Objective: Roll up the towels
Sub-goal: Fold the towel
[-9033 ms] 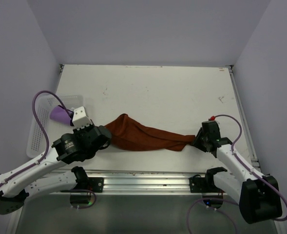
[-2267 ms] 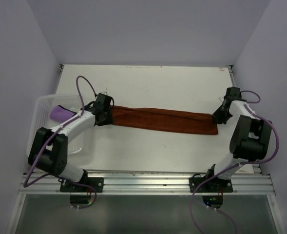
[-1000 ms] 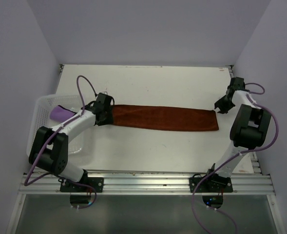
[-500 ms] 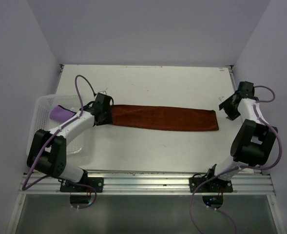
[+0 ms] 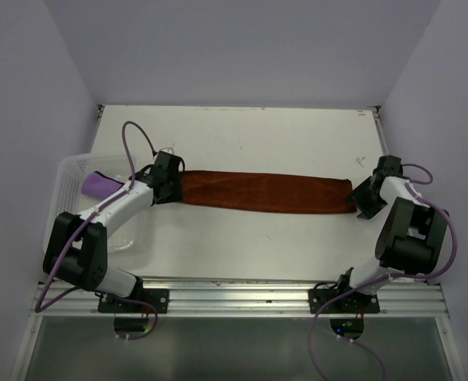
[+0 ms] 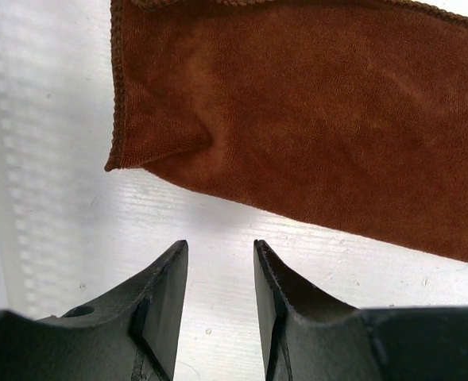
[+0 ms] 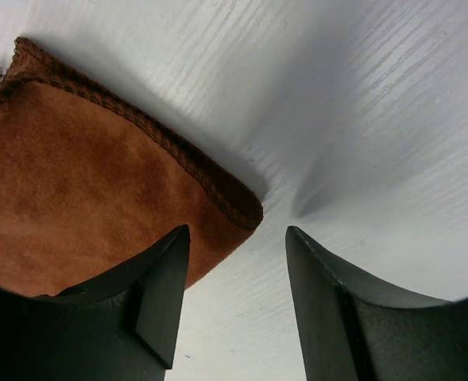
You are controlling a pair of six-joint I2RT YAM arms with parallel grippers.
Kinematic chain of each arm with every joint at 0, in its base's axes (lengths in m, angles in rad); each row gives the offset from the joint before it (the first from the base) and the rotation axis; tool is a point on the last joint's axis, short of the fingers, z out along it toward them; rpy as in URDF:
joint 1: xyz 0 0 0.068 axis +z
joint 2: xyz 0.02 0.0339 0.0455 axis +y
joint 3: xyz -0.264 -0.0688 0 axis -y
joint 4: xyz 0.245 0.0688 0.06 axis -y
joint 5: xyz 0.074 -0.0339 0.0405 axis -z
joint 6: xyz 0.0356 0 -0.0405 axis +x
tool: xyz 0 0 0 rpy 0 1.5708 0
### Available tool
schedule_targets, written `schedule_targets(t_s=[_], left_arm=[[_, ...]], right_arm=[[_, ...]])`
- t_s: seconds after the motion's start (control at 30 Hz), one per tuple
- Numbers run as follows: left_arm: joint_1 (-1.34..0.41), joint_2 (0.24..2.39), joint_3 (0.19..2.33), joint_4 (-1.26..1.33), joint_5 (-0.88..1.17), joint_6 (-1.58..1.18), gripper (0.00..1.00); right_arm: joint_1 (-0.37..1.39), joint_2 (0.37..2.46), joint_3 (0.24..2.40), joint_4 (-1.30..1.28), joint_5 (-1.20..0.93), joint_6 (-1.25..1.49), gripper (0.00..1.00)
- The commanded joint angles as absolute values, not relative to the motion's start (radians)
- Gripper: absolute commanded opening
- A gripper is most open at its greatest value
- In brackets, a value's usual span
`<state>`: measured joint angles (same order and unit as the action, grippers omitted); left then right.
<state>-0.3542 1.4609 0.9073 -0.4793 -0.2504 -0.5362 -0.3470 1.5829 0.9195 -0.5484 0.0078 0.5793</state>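
A rust orange-brown towel [image 5: 265, 192] lies flat as a long folded strip across the table. Its left end [image 6: 313, 119] fills the left wrist view. Just short of that end my left gripper [image 5: 175, 185] [image 6: 220, 246] stands open over bare table, holding nothing. My right gripper [image 5: 361, 198] [image 7: 237, 230] is at the strip's right end, open, with the towel's near corner [image 7: 83, 175] between the jaws. The purple towel [image 5: 98, 184] lies in the basket at the left.
A white perforated basket [image 5: 61, 190] sits at the table's left edge, beside my left arm. Grey walls close in the table on the left, back and right. A metal rail [image 5: 241, 290] runs along the near edge.
My right gripper has moved outward to the right and away from me, to the towel's right end. The left gripper has moved down and across, and the towel has gone from bunched to a long straight strip.
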Motion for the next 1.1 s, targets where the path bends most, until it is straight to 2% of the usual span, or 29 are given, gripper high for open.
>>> schedule_targets(t_s=[0.0,0.17,0.27,0.4,0.43,0.5,0.53,0.63,0.87,1.0,1.07], left_arm=[[-0.356,1.424,0.927,-0.459,-0.264,-0.511,0.43],[-0.356,1.417,0.930,-0.462,-0.276,-0.502,0.43],[-0.356,1.417,0.930,-0.463,-0.279,-0.502,0.43],[-0.356,1.416,0.930,-0.465,-0.278,-0.505,0.43],[-0.356,1.414,0.928,-0.465,-0.279,-0.505,0.43],[-0.356,1.408,0.928,-0.466,-0.281,-0.505,0.43],[-0.356,1.405,0.928,-0.469,-0.282,-0.505,0.43],[-0.356,1.398,0.930,-0.474,-0.284,-0.503,0.43],[-0.356,1.373,0.928,-0.485,-0.282,-0.503,0.43],[-0.356,1.361,0.925,-0.492,-0.285,-0.492,0.52],[-0.356,1.359,0.920,-0.495,-0.288,-0.489,0.53]], right_arm=[[-0.347,1.591,0.919,-0.505,0.000,0.557,0.55],[-0.365,1.623,0.919,-0.469,0.020,0.569,0.51],[-0.368,1.641,0.925,-0.454,0.008,0.578,0.46],[-0.368,1.658,0.942,-0.453,0.011,0.583,0.33],[-0.368,1.660,0.943,-0.454,0.015,0.581,0.26],[-0.374,1.661,0.945,-0.459,0.023,0.583,0.20],[-0.377,1.657,0.943,-0.459,0.021,0.586,0.11],[-0.393,1.645,0.939,-0.462,0.015,0.588,0.02],[-0.491,1.620,0.969,-0.514,0.011,0.598,0.00],[-0.593,1.585,1.018,-0.567,0.005,0.601,0.00],[-0.638,1.578,1.075,-0.604,0.008,0.588,0.00]])
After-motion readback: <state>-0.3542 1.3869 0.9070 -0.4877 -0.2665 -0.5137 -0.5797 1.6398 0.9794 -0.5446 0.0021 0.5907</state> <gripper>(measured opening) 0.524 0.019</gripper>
